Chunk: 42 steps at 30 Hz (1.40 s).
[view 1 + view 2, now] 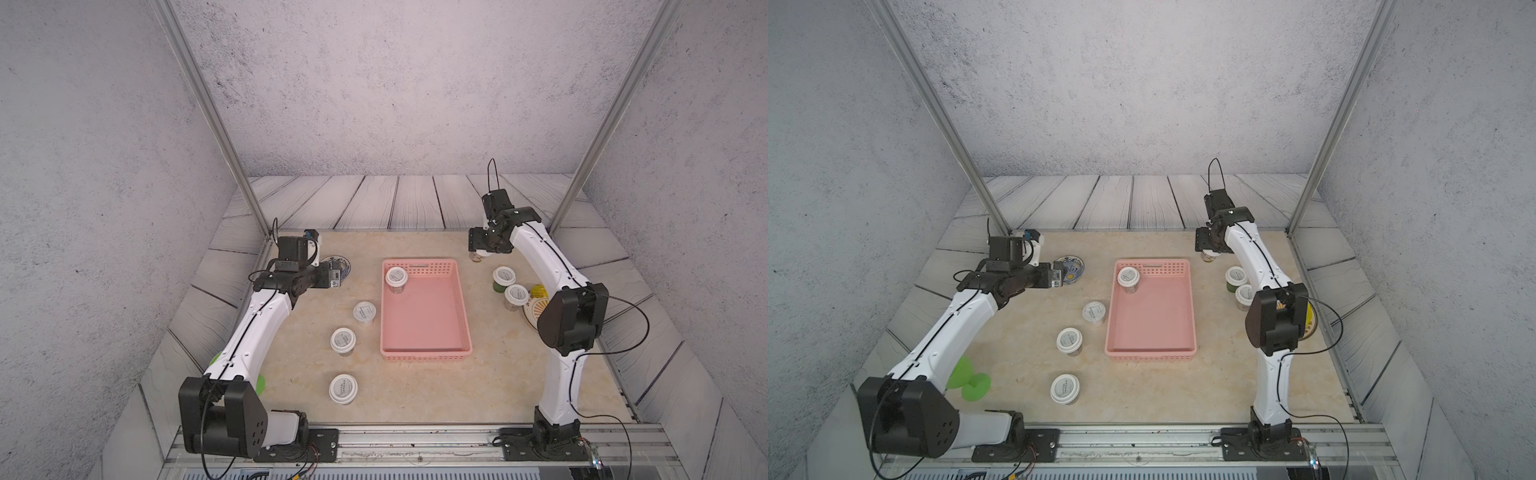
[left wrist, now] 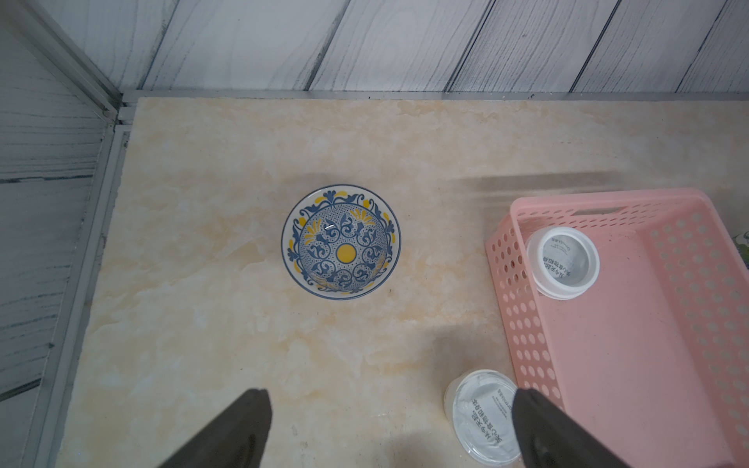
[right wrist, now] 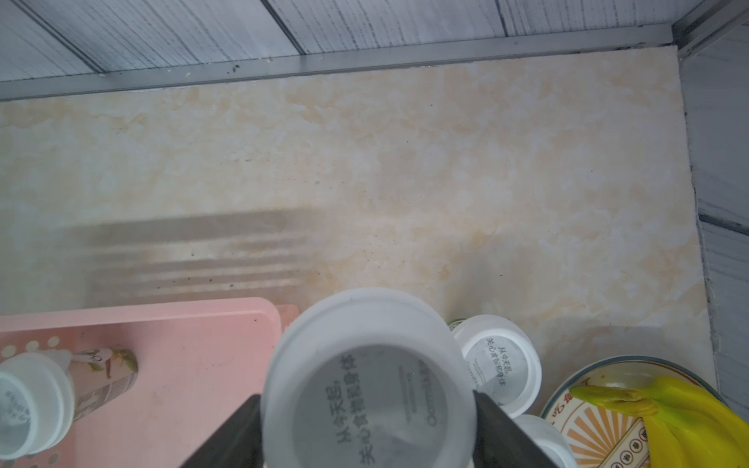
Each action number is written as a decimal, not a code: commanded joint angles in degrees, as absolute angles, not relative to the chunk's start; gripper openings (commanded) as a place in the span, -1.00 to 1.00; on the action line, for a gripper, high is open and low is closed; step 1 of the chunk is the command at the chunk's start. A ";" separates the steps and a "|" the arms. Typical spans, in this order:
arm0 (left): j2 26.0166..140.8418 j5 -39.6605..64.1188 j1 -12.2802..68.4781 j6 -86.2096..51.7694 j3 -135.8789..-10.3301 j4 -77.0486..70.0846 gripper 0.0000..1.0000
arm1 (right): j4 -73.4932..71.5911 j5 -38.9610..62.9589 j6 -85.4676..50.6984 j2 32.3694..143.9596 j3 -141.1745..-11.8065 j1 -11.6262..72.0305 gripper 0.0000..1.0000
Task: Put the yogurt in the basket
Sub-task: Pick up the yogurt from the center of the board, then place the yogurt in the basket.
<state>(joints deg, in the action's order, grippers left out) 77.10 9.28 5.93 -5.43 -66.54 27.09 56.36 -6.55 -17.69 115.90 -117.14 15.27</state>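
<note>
1. the right gripper [image 3: 367, 409] has a yogurt cup [image 3: 367, 377] between its two dark fingers [image 3: 492, 421]. the jaws press on the white lid from both sides, so the cup is held.
2. in a top view the right gripper [image 1: 484, 245] is up off the table, near the far right corner of the basket, with the held cup [image 1: 478, 255] peeking out under it.
3. the left gripper [image 2: 391, 421] has its jaws wide apart with nothing between them. one finger [image 2: 539, 429] partly covers a cup on the table.
4. in both top views the left gripper [image 1: 332, 277] hangs by the blue bowl [image 1: 344, 266], left of the basket.
5. the pink basket [image 1: 426, 355] sits in the middle of the table. one cup [image 1: 395, 277] stands inside it, in the far left corner.
6. three cups stand on the table left of the basket: one just beside it [image 1: 364, 312], one nearer the front [image 1: 343, 340], and one nearest the front [image 1: 343, 389].
7. two more cups stand right of the basket: one with green inside [image 1: 503, 277] and one [image 1: 516, 296] close by it, next to the plate.
8. the plate [image 3: 608, 429] holds yellow bananas [image 3: 668, 409]. the right arm hides most of it in the top views.
9. a green thing [image 1: 966, 376] sits by the left arm near the front.
</note>
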 commanded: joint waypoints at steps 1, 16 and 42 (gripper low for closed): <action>76.49 9.12 5.19 -5.21 -65.77 26.47 0.97 | 57.86 -7.44 -17.28 112.37 -115.65 17.38 0.58; 76.32 9.35 4.31 -5.12 -64.87 25.59 0.97 | 59.74 -8.96 -18.90 108.30 -110.19 28.49 0.58; 77.15 9.53 3.24 -5.35 -64.86 25.40 0.97 | 57.13 -8.09 -18.71 123.91 -118.13 33.04 0.58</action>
<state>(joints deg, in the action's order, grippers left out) 77.08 9.32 3.86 -5.43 -65.30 26.30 56.16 -7.62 -18.83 122.76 -115.31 32.47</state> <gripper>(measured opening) 0.985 0.790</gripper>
